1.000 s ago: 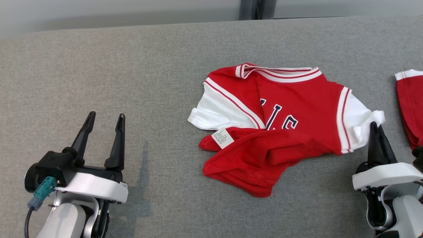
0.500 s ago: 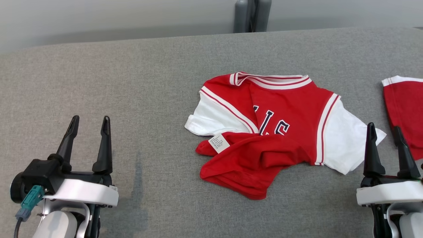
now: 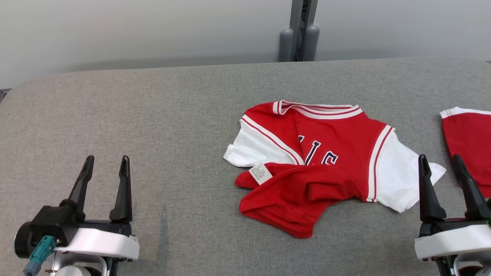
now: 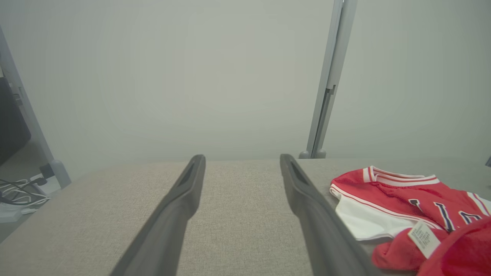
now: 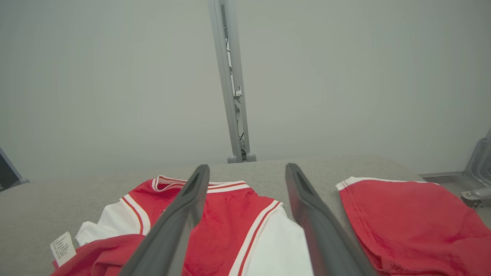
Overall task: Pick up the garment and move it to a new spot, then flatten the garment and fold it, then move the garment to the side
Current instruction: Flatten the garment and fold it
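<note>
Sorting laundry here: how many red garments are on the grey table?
2. The crumpled red-and-white jersey lies on the table, right of centre; a second red garment lies farther right, cut off by the head view's edge. Others may lie beyond it.

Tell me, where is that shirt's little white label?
In the head view, the white label sits at the left of the red jersey, on the folded-up hem below its left white sleeve.

— Can we read the label (image 3: 260,173) on the garment (image 3: 330,153)?
— No, its print is too small for us. The red hem folded over the front also covers the lower part of the dark lettering (image 3: 318,151).
— And the second red cloth (image 3: 470,145)?
— The right edge of our head view cuts it off; we cannot tell what it is.
</note>
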Available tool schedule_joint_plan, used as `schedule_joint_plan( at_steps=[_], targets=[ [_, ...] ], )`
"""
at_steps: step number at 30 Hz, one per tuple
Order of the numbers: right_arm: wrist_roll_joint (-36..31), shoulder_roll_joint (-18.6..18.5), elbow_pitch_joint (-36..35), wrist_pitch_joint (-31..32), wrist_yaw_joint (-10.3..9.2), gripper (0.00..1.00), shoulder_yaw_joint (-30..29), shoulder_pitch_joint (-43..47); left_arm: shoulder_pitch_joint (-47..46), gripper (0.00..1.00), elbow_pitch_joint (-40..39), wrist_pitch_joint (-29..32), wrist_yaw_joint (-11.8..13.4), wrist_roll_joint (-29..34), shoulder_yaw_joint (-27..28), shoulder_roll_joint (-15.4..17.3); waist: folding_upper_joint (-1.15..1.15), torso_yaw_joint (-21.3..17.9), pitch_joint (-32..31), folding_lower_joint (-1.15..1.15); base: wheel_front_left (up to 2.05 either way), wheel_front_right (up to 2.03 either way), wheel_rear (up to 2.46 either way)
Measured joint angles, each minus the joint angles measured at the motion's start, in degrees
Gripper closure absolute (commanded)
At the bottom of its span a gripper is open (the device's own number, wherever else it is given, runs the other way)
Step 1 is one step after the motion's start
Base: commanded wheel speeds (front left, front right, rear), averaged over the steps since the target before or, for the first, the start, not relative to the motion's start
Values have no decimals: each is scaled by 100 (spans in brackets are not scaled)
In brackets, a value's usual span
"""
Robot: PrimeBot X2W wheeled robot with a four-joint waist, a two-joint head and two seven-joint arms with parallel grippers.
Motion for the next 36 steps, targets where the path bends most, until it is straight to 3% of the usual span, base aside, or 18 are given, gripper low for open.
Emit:
schedule_joint_plan(
  at_steps=[14, 26, 36],
  targets=[
    [54, 2, -191, 266, 0, 0, 71, 159, 75, 0, -87, 131, 73, 22, -171, 22, 0, 74, -43, 0, 0, 0, 0],
    [156, 1, -145, 279, 0, 0, 271, 20, -258, 0, 207, 1497, -909, -631, -1274, -312, 0, -255, 239, 0, 0, 0, 0],
    [263, 4, 101, 101, 0, 0, 413, -108, -687, 0, 934, 2641, -1285, -1272, -1570, -411, 0, -758, 527, 0, 0, 0, 0]
  ],
)
